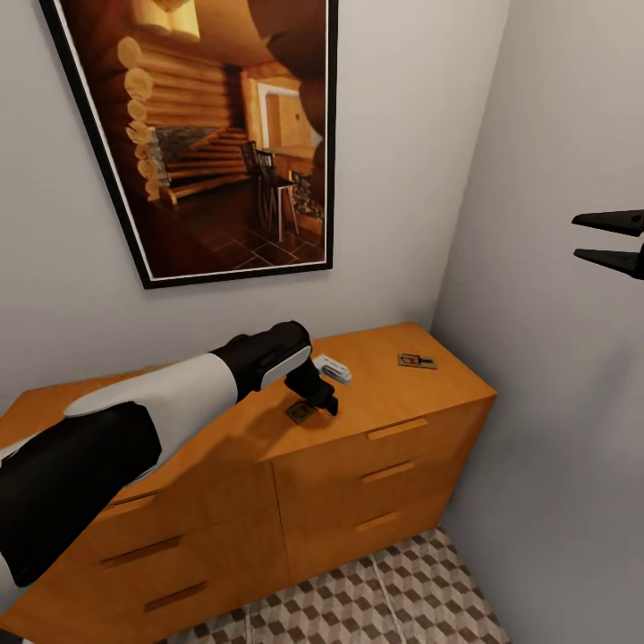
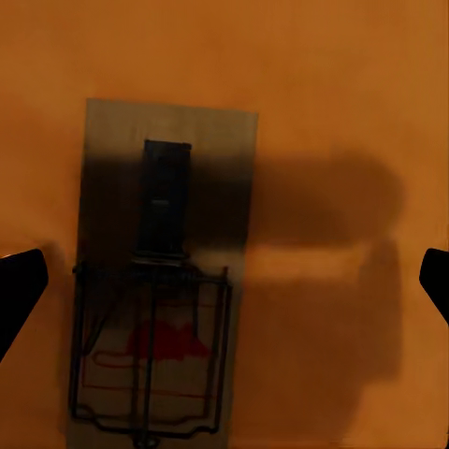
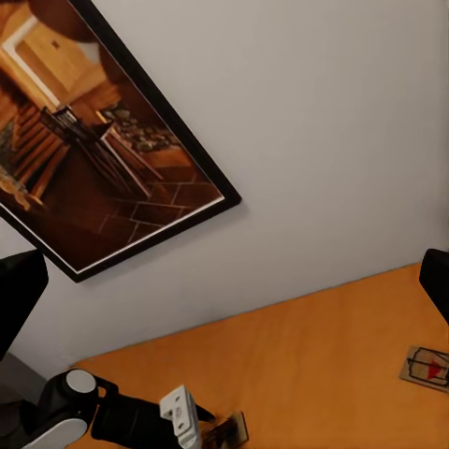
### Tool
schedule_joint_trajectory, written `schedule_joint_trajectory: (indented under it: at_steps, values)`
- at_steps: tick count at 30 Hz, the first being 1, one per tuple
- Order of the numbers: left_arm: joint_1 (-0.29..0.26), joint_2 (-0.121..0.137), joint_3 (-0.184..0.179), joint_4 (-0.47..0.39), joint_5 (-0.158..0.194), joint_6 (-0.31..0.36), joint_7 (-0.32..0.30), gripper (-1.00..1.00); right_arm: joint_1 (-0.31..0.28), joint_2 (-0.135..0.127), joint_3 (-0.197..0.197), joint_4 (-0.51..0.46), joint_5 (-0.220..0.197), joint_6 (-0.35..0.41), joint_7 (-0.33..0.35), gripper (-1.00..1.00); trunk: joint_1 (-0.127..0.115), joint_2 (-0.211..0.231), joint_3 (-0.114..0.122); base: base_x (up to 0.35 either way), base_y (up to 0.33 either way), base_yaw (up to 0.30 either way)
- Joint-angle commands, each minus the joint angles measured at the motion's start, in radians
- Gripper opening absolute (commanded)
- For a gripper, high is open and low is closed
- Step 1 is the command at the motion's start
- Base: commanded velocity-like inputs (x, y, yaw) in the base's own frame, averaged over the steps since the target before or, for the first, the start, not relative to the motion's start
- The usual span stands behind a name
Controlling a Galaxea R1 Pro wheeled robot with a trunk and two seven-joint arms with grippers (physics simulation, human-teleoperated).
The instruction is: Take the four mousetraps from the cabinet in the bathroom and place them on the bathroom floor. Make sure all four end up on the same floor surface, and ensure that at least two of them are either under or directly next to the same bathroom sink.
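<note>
The left gripper point(image 1: 315, 400) hangs wide open just above a mousetrap point(image 1: 300, 411) lying flat on the cabinet point(image 1: 376, 465) top; in the left wrist view its fingertips point(image 2: 21, 285) stand well clear on either side of that slab. A second mousetrap point(image 1: 417, 361) lies toward two o'clock from it, near the corner. The right gripper point(image 1: 617, 241) hovers open, holding nothing. I judge the trap light, stiff and thin: pinch the wooden long edges, avoiding the wire bar. The smooth orange wood could let it slide.
</note>
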Motion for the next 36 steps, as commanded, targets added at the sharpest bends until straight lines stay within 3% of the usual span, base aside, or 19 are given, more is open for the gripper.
schedule_joint_trajectory:
  at_steps: [1, 13, 36]
  values:
    - [0.003, 0.000, -0.005, 0.002, -0.007, -0.001, -0.010, 1.00, -0.002, -0.001, 0.002, 0.001, 0.006, 0.002, 0.007, 1.00, 0.000, -0.001, -0.001, 0.000, 0.000, 0.000]
    - [0.034, 0.009, -0.005, 0.012, -0.009, -0.003, -0.009, 1.00, -0.002, 0.000, 0.002, 0.001, 0.005, 0.002, 0.007, 1.00, 0.000, -0.001, -0.001, 0.000, 0.000, 0.000]
    - [0.039, 0.016, -0.006, 0.061, -0.009, -0.005, -0.008, 1.00, -0.002, -0.001, 0.005, 0.001, 0.005, 0.002, 0.007, 1.00, 0.000, -0.001, -0.001, 0.000, 0.000, 0.000]
